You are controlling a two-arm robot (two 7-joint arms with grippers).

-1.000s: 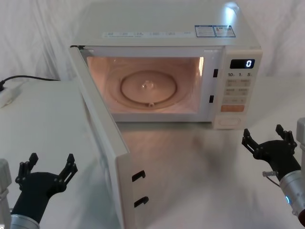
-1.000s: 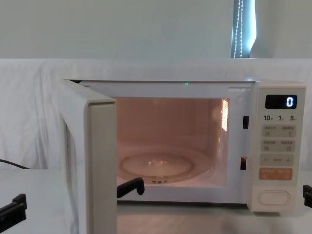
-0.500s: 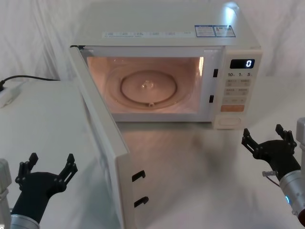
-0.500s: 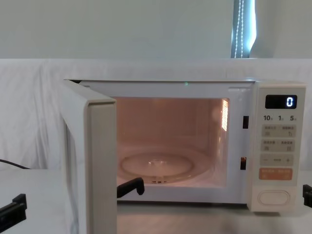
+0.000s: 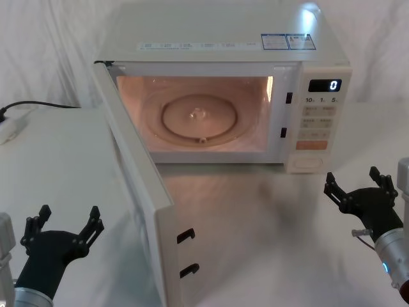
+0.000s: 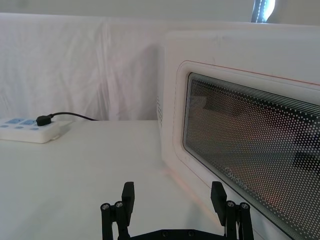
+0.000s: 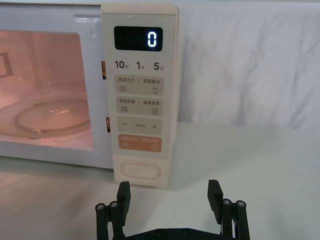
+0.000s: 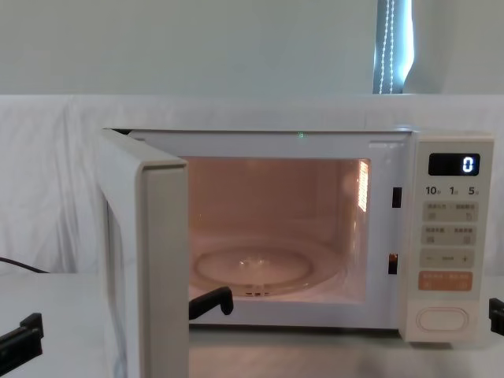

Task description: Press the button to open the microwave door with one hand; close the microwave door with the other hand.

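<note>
The wide cream microwave door (image 5: pixel 137 185) with its dark dotted window stands swung open at the left of the cream microwave (image 5: pixel 223 96), its outer face just beside the left gripper (image 5: pixel 62 228), whose black fingers are spread apart and touch nothing. The large cream rounded-oblong button (image 7: pixel 141 171) sits at the bottom of the microwave's control panel, straight ahead of the right gripper (image 5: pixel 359 183), whose jaws are likewise apart and clear of it

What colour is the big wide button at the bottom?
Cream, like the panel: the wide rounded button, clearest in the right wrist view.
</note>
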